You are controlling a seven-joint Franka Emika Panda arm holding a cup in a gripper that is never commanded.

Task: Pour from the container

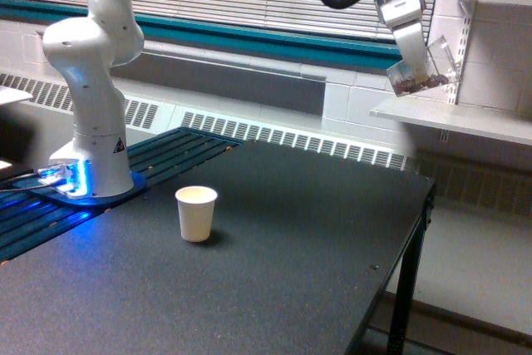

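Up near the top of the exterior view's right, the gripper [426, 62] pinches the container [422, 68], a clear plastic cup held high in the air and tilted over, with brownish-red bits settled along its lower side. From here the fingers blur into the cup wall, so how they sit on it is hard to make out. Well below and apart, a white paper cup [196, 213] stands upright on the dark bench [316, 272], near the arm's base [91, 174], which glows blue.
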